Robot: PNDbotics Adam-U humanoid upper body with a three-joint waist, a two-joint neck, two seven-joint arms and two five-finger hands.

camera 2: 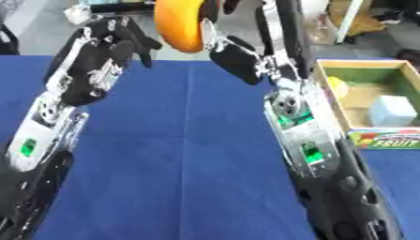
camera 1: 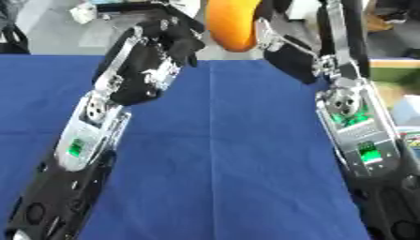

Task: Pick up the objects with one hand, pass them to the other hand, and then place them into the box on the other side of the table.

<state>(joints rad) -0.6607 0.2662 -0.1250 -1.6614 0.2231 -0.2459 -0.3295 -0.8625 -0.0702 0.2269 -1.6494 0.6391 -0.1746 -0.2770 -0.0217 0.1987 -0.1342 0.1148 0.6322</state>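
A round orange object [camera 2: 179,26] is held high over the far middle of the blue table [camera 2: 180,154]. My right hand [camera 2: 239,54] is raised on its right side, with fingers curled against it. To its left my left hand [camera 2: 102,51] is also raised, its dark fingers [camera 2: 141,44] relaxed and a small gap away from the orange object. The top of the orange object is cut off by the edge of the view. The open wooden box [camera 2: 361,62] with a green inside stands at the table's right edge, beside my right forearm.
Inside the box lie a yellow thing [camera 2: 338,86] and a pale cube [camera 2: 392,110]; a colourful printed label [camera 2: 386,139] runs along its near wall. Both forearms stretch across the table from the near corners. Floor and furniture show beyond the far edge.
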